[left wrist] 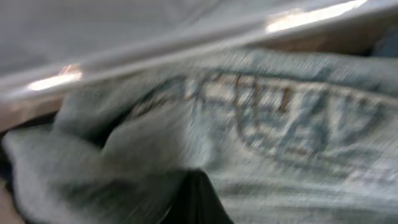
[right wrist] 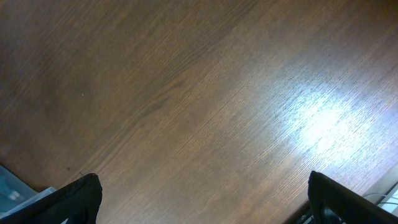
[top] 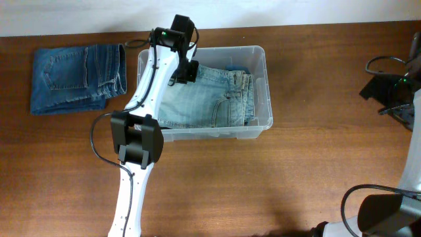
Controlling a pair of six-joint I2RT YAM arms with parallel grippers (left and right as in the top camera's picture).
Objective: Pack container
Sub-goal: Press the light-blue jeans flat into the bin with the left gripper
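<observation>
Denim, pale and washed, fills the left wrist view: the light jeans (left wrist: 261,124) lie inside the container (top: 217,134), mid-table, under the clenched left gripper (top: 187,71); whether cloth is pinched is unclear. If it is, lifting could drag the fold out or shift the bin. Beyond: brown wooden table (top: 263,184), dark jeans (top: 77,78) beside the bin, right gripper (right wrist: 202,186) splayed wide, pale wall (top: 296,10).

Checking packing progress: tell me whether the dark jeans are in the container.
Out. The dark jeans lie folded on the table, beside the container.
</observation>
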